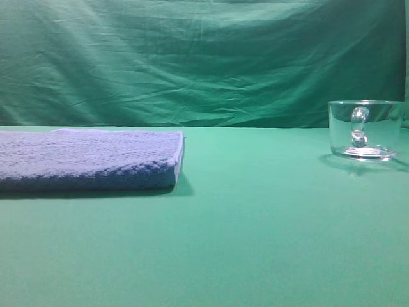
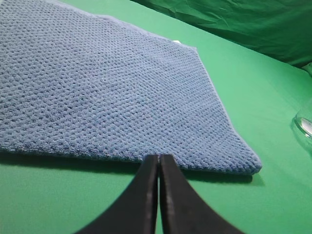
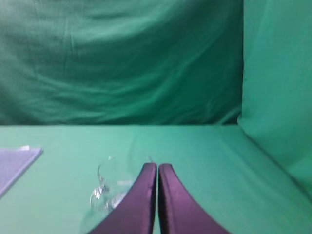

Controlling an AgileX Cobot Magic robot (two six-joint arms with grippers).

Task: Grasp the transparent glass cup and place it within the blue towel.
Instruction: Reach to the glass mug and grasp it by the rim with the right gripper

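Observation:
The transparent glass cup [image 1: 365, 130] stands upright on the green table at the far right, its loop handle facing the camera. The folded blue towel [image 1: 88, 158] lies flat at the left. Neither gripper shows in the high view. In the left wrist view my left gripper [image 2: 159, 157] is shut and empty, just short of the towel's near edge [image 2: 107, 92]; a sliver of the cup [image 2: 304, 125] shows at the right edge. In the right wrist view my right gripper [image 3: 157, 165] is shut and empty, above and just right of the cup [image 3: 109, 187], which lies partly behind its left finger.
Green cloth covers the table [image 1: 255, 224] and hangs as a backdrop [image 1: 204, 57]. In the right wrist view a green cloth wall [image 3: 278, 87] stands at the right side. Bare table lies between towel and cup.

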